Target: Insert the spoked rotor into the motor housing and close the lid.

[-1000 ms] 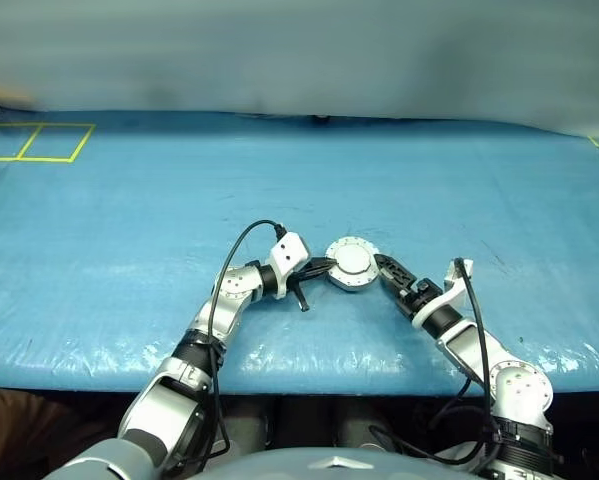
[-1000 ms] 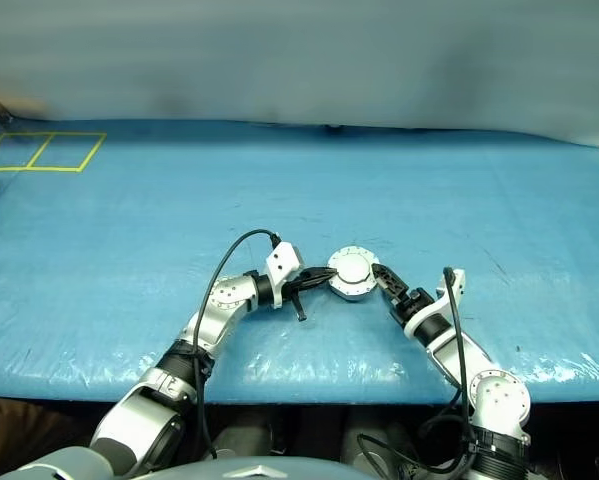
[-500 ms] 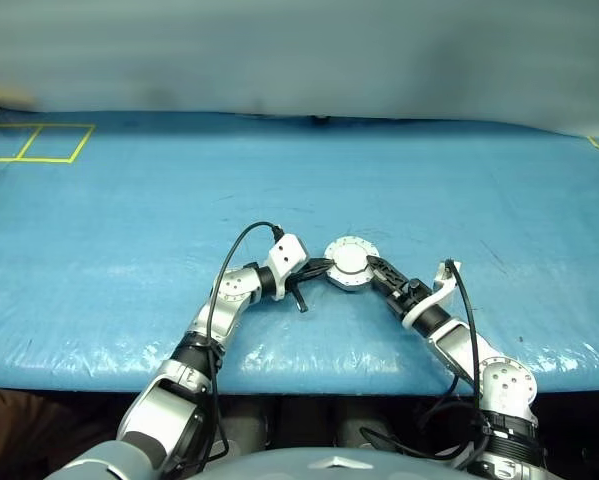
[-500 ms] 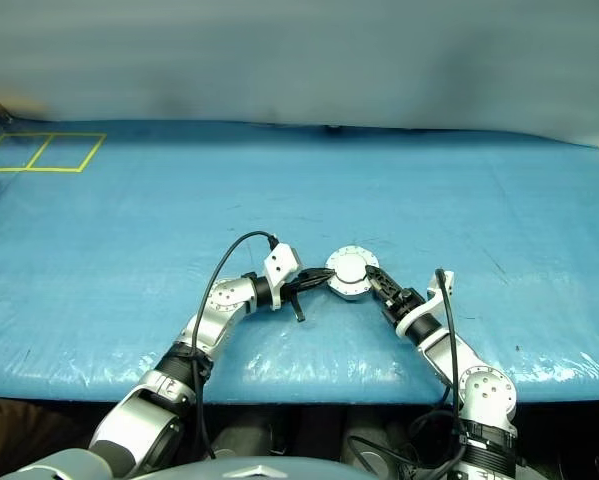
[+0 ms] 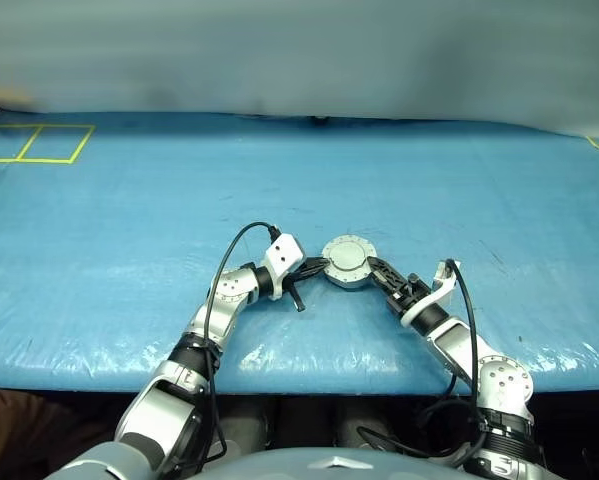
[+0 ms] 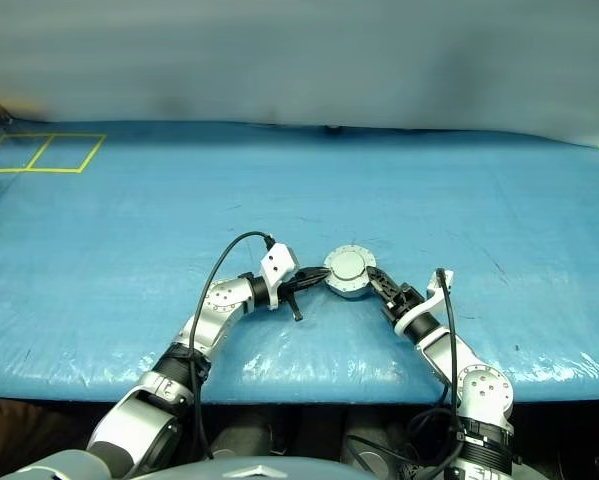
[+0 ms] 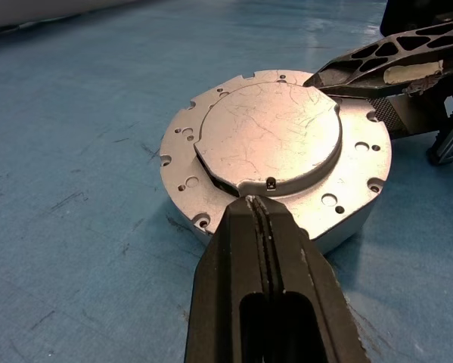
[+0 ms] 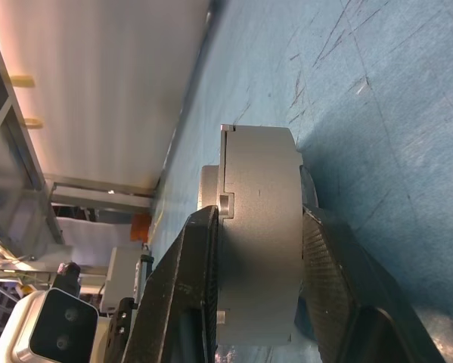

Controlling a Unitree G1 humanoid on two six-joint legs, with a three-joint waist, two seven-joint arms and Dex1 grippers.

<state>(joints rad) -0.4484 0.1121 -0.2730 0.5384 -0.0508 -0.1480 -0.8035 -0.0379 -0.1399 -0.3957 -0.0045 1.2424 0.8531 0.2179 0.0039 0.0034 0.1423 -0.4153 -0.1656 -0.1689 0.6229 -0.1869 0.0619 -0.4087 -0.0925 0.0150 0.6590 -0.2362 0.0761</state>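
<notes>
Resting on the blue table mat, the motor housing lies with the lid folded flat on top, plain grey face up. Left of the housing, the left gripper has its two black fingers pressed together, empty, tips touching the lid's rim. Right of the housing, the right gripper straddles the housing's side wall, one finger over the top face and the other beneath; it clamps the housing
</notes>
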